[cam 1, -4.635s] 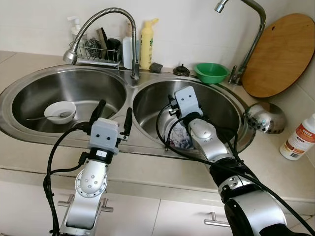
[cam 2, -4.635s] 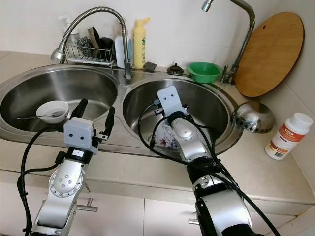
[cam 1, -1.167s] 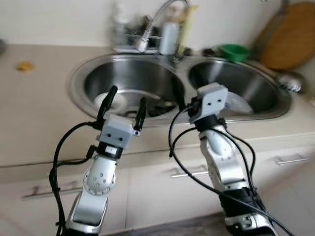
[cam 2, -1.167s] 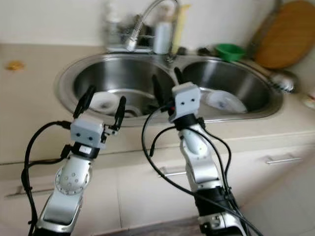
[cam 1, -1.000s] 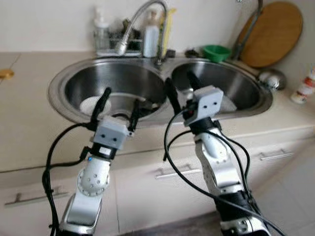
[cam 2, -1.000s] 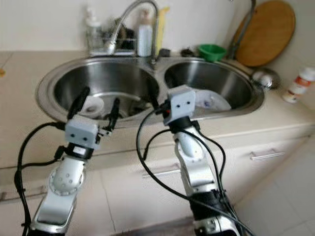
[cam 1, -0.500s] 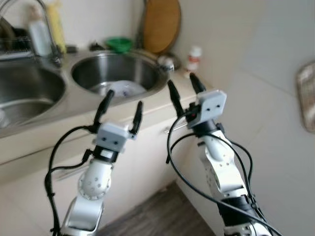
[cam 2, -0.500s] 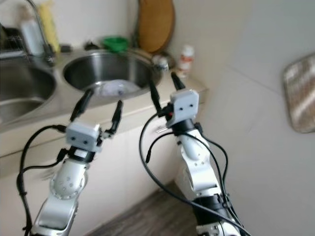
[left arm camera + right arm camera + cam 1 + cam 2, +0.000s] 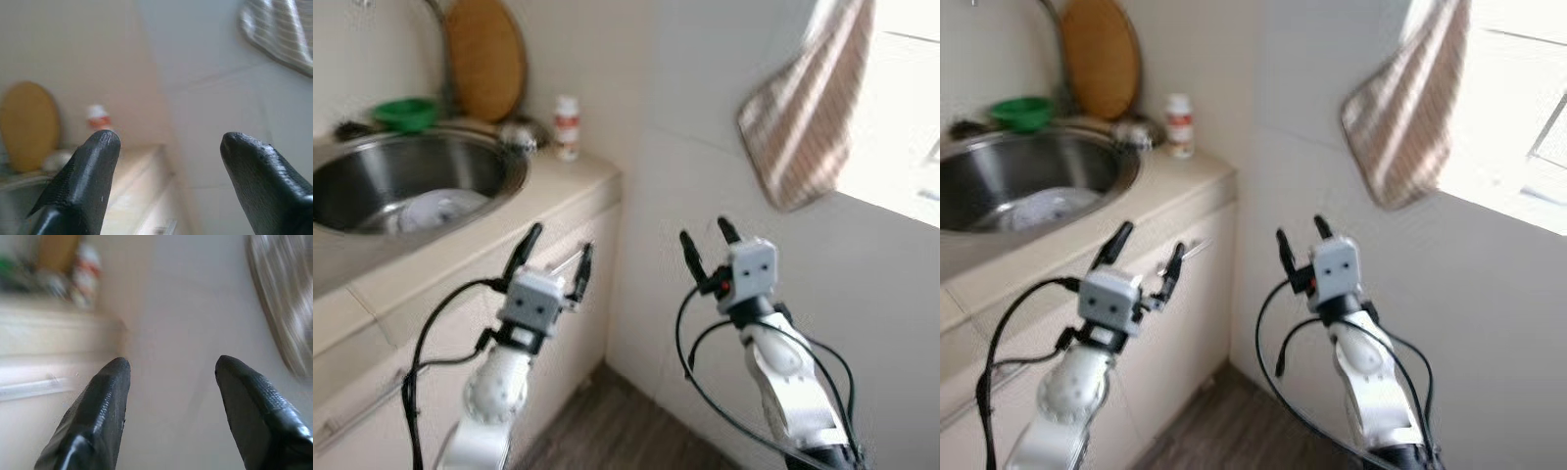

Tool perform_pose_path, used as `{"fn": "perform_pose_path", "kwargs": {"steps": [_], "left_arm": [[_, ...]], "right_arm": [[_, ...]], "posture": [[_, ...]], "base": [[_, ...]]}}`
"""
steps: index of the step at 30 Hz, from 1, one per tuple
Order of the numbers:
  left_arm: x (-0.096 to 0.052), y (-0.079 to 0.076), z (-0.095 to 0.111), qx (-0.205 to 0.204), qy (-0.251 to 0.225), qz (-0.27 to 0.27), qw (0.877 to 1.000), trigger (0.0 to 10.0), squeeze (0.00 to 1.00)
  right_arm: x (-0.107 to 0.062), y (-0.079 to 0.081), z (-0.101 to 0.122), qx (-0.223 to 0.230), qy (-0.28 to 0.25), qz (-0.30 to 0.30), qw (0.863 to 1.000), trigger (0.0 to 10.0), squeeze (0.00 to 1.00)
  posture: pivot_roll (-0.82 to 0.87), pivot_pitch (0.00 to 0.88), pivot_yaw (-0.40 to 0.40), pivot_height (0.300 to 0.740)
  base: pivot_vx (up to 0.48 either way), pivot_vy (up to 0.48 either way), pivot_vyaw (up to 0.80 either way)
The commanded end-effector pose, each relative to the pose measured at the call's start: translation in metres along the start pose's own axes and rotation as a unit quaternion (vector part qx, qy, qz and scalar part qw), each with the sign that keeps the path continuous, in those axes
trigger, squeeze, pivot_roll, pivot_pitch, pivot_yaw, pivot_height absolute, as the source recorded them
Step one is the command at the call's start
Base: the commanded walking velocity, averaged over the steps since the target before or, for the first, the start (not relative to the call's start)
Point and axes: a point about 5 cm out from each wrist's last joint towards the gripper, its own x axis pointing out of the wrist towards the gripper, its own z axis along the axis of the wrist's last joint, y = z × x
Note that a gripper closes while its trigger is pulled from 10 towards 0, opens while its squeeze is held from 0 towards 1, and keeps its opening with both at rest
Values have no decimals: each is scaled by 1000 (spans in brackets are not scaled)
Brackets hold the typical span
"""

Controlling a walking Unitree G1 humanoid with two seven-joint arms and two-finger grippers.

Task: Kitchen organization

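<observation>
My left gripper [image 9: 562,240] is open and holds nothing, raised in front of the cream cabinet below the counter [image 9: 570,183]. My right gripper [image 9: 704,231] is also open and empty, held up before a white wall panel [image 9: 705,117]. At far left the steel sink [image 9: 514,181] holds a white patterned plate [image 9: 435,208]. In the left wrist view the fingers [image 9: 88,171] frame the counter's end and a blurred bottle [image 9: 98,116]. In the right wrist view the fingers [image 9: 102,401] face the white panel.
A green bowl [image 9: 403,111], a round wooden cutting board [image 9: 484,59], a shiny steel bowl [image 9: 517,134] and a white bottle with a red label [image 9: 567,125] stand along the counter. A striped towel [image 9: 808,108] hangs on the white panel. Below is dark wooden floor [image 9: 617,431].
The whole view has swung to the right: the sink has slid to the far left and the towel and white panel have come into view. Both grippers stay open and empty.
</observation>
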Motion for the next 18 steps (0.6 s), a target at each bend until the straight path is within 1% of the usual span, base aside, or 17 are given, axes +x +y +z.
{"fn": "perform_pose_path", "kwargs": {"steps": [1,2,3,4,8,11,12,13,15,18], "left_arm": [[-3,-8,-5,-11,17,-18,1000,10000,0],[-3,-8,-5,-11,17,-18,1000,10000,0],[-4,-8,-7,-11,21,-22,999,10000,0],[-4,-8,-7,-11,21,-22,999,10000,0],[-10,-8,-14,-13,46,-41,998,10000,0],[-13,-9,-20,-6,64,-51,997,10000,0],[-17,-12,-29,-3,89,-68,994,10000,0],[-17,-12,-29,-3,89,-68,994,10000,0],[-20,-13,-34,-16,103,-66,992,10000,0],[-19,-14,-39,-31,114,-62,991,10000,0]], "right_arm": [[-10,-10,-11,-23,42,-19,999,10000,0],[-10,-10,-11,-23,42,-19,999,10000,0],[-15,-13,-17,-37,62,-26,997,10000,0],[-15,-13,-17,-37,62,-26,997,10000,0],[-27,-24,-30,-46,112,-64,991,10000,0],[-31,-23,-32,-45,118,-61,990,10000,0],[-32,-19,-33,-52,119,-52,990,10000,0],[-32,-19,-33,-52,119,-52,990,10000,0],[-30,-16,-33,-56,119,-48,990,10000,0],[-30,-15,-33,-52,122,-54,990,10000,0]], "posture": [[70,0,-52,740],[70,0,-52,740],[69,0,-50,740],[69,0,-50,740],[57,0,-39,740],[55,0,-36,740],[50,0,-31,740],[50,0,-31,740],[37,0,-20,740],[32,0,-17,740]], "base": [[0,0,-800],[0,0,-800],[0,0,-800],[0,0,-800],[0,0,-794],[0,0,-788],[0,0,-788],[0,0,-788],[0,0,-788],[0,0,-788]]}}
